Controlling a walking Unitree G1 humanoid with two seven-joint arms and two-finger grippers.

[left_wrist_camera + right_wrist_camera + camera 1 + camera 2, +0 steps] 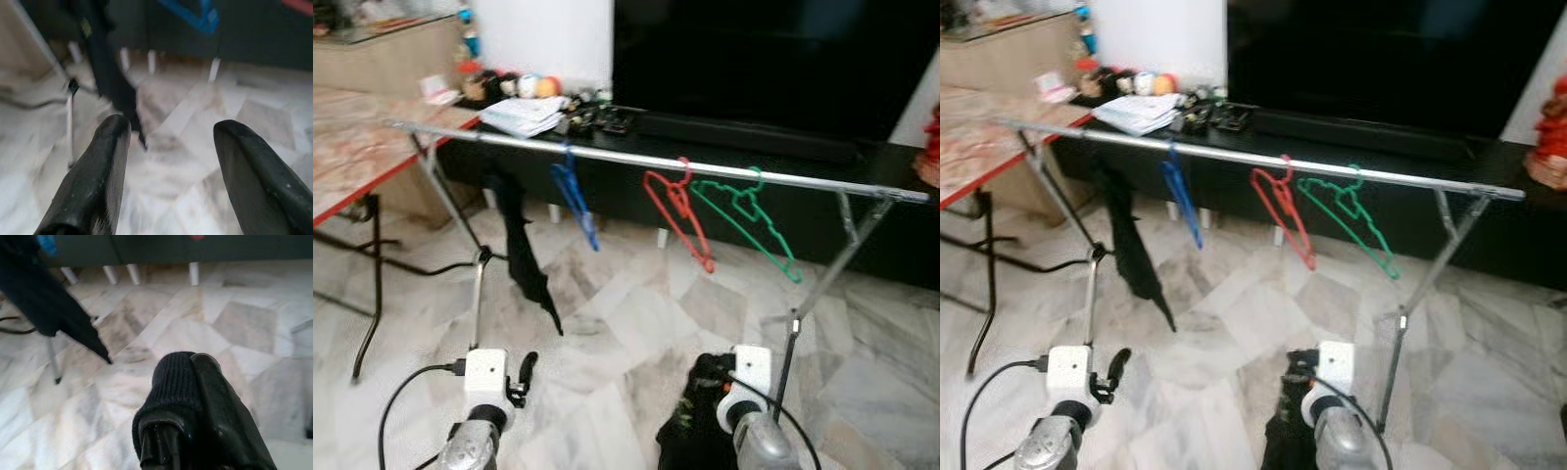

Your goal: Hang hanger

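A silver rail of a clothes rack crosses the room in front of me. From it hang a blue hanger, a red hanger and a green hanger. A black garment droops from the rail's left part. My right gripper is low and near, below the red hanger, shut on a black knitted cloth that hangs down from it. My left gripper is open and holds nothing, low near the rack's left leg and pointing toward the black garment.
A table with a red edge stands at the left. Behind the rack are a large dark TV and a black low bench with papers and clutter. The rack's right leg slants down to the marble floor.
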